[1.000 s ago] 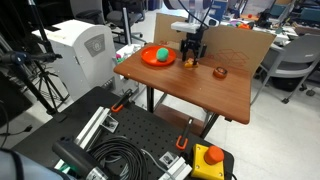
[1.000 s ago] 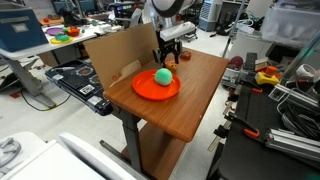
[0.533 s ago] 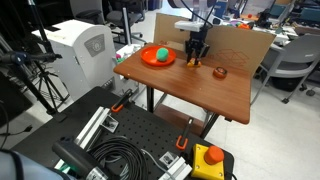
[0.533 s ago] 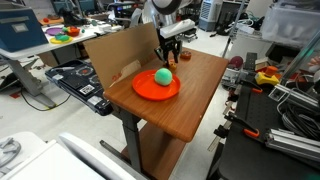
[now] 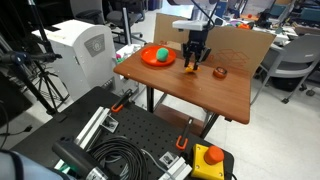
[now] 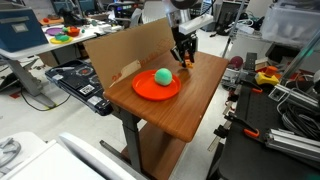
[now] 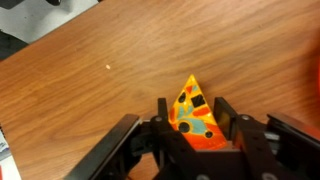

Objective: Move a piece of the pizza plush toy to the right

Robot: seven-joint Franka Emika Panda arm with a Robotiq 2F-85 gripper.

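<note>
- At the left of the tabletop [image 5: 200,98] in an exterior view sat the orange plate [image 5: 146,61] with the green ball [image 5: 160,53]; I judged that a drift that way could nudge the rim and set the ball rolling
- In the wrist view the end effector [image 7: 194,122] was closed on the piece of the pizza plush toy [image 7: 193,103], its fingers [image 7: 160,112] flanking the wide end while the tip stuck out over the wood; I could not tell whether the slice was clear of the surface
- The slice looked soft, so I reckoned it could squash, twist or slip out of a shallow pinch, or drag on the wood if carried low
- To the right lay a small orange piece with a darker top [image 5: 219,71], apart from the end effector; a careless sweep could knock it or drop the slice onto it
- The tabletop was smooth brown wood, with a cardboard screen [image 5: 245,44] along its far side, near enough to clip
- The room around it was a crowded lab: a white cabinet [image 5: 82,45] at left, coiled black cables [image 5: 120,160] on a black table, a red stop button [image 5: 209,154] further right
</note>
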